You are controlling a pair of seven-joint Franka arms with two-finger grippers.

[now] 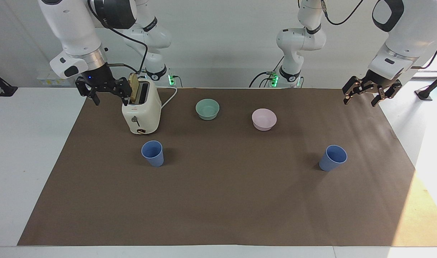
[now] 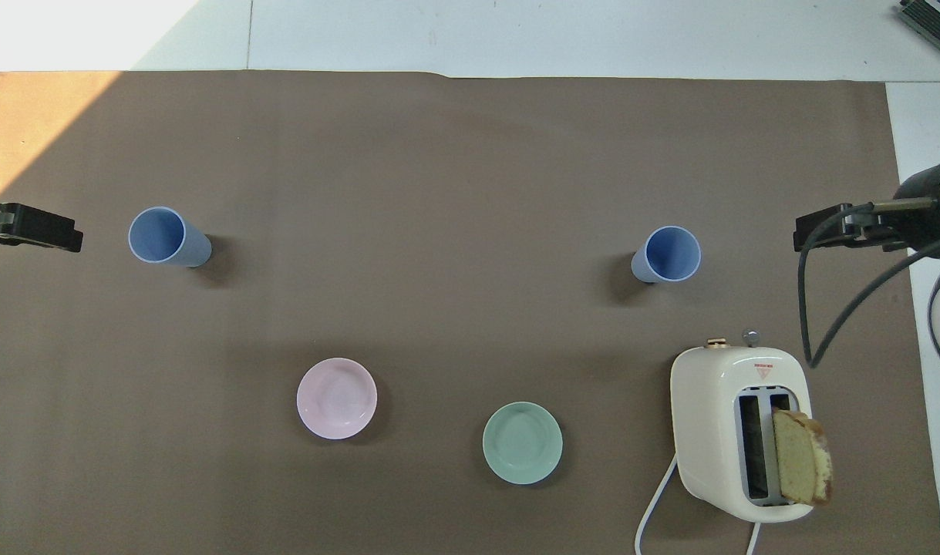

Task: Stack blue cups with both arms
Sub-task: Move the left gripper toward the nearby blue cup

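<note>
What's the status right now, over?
Left pincer and right pincer open, empty, raised. Both blue cups upright, apart, unstacked. Nothing between them.

**White arms, black hardware**

Two white jointed arms: right arm [image 1: 75, 32], left arm [image 1: 401, 39]. Glossy rounded shells, black rings at the joints, silver bands at the wrists. Black two-finger grippers of open linkwork. Black cables looping along the upper links. Small blue light on the right wrist; green lights glowing at both bases.

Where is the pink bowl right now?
The pink bowl sits on the brown mat beside the mint-green bowl, toward the left arm's end, nearer the robots than both blue cups.
</note>
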